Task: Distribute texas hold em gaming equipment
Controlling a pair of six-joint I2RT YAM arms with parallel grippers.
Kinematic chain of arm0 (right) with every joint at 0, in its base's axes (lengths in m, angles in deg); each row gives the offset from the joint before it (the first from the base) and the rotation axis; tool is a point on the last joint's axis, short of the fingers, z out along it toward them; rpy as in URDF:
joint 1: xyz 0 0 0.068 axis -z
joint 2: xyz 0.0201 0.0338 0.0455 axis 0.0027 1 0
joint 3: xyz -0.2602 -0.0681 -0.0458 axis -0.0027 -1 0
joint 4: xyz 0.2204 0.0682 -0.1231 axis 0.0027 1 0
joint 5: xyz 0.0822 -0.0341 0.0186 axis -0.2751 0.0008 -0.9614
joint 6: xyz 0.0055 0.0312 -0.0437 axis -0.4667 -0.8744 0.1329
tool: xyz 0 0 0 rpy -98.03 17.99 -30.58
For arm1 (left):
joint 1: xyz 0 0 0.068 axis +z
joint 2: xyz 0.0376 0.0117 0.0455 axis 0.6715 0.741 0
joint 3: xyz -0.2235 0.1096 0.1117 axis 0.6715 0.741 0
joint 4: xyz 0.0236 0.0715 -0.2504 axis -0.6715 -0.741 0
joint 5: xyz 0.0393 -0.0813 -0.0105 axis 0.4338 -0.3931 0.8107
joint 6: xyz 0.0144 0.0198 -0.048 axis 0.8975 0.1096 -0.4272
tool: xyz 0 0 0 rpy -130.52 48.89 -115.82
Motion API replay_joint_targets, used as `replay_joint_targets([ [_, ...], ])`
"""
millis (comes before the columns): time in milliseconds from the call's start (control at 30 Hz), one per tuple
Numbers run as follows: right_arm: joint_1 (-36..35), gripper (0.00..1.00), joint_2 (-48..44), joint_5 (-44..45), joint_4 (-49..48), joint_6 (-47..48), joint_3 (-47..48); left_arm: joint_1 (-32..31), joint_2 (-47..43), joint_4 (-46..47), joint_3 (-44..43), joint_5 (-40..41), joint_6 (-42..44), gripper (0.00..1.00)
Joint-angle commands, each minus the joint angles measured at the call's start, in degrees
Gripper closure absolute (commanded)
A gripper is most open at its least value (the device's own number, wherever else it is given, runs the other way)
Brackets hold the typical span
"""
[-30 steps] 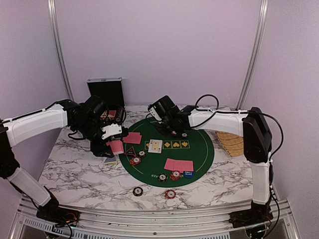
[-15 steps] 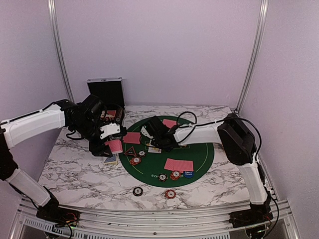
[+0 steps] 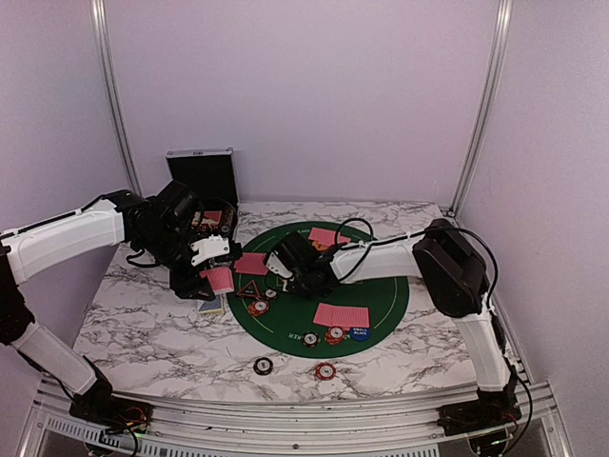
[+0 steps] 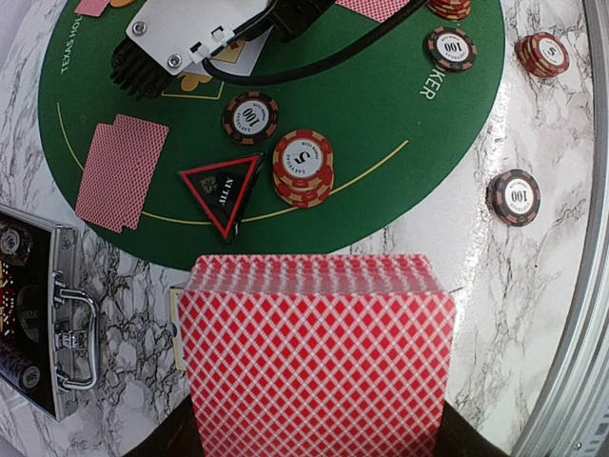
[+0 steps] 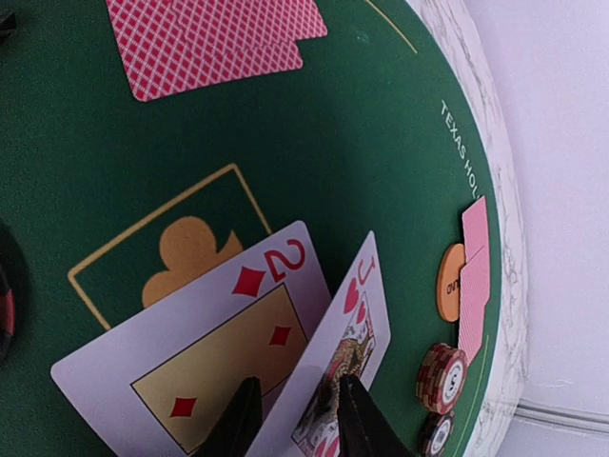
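Observation:
My left gripper (image 3: pixel 217 279) is shut on a deck of pink-red-backed cards (image 4: pixel 319 357), held above the left rim of the green mat (image 3: pixel 381 290). My right gripper (image 3: pixel 290 271) is low over the mat's middle. Its fingers (image 5: pixel 350 414) have just let go of a jack of hearts (image 5: pixel 354 319) tilted up beside a two of diamonds (image 5: pixel 205 362) that lies face up. Face-down cards (image 3: pixel 341 314) lie on the mat. A triangular marker (image 4: pixel 224 188), a red chip stack (image 4: pixel 303 167) and a black chip (image 4: pixel 250 117) lie near the mat's left edge. An orange marker (image 5: pixel 449 282) lies partly under pink cards.
A black metal-edged case (image 3: pixel 202 176) stands open at the back left; its edge shows in the left wrist view (image 4: pixel 33 324). Two loose chips lie on the marble in front of the mat, one black (image 3: pixel 263 366) and one red (image 3: pixel 325 370). A small card box (image 3: pixel 211 307) lies under the deck.
My right arm swung from the back of the mat forward and left, down to the face-up cards. My left arm with the deck has barely moved.

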Motion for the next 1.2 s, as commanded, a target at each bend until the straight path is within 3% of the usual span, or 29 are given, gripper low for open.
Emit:
replay_joint_targets([
  [0,-0.6,0.7,-4.2,-4.4,2.6,-3.0,-0.5,0.3,-0.3,0.2,-1.8,-0.7,0.6,1.0],
  [533,2.2,0.33,-9.0,-12.5,5.0,-10.2,-0.9,0.3,0.0,-0.4,-1.9,-0.6,0.9,1.0],
  [600,3.2,0.24,-10.1,-14.0,5.3,-11.8,-0.5,0.3,0.0,-0.4,-1.8,-0.5,0.9,1.0],
  [700,4.7,0.03,-11.6,-14.3,5.4,-14.8,0.5,0.3,0.0,-0.4,-1.9,-0.6,1.0,1.0],
  [933,7.0,0.01,-19.7,-11.1,-0.5,-28.2,-0.9,0.3,-0.2,-0.4,-2.2,-0.6,0.8,1.0],
  [1167,9.2,0.01,-20.0,-33.8,1.7,-35.6,3.0,0.3,-0.3,-0.4,-2.7,-0.9,0.6,1.0],
])
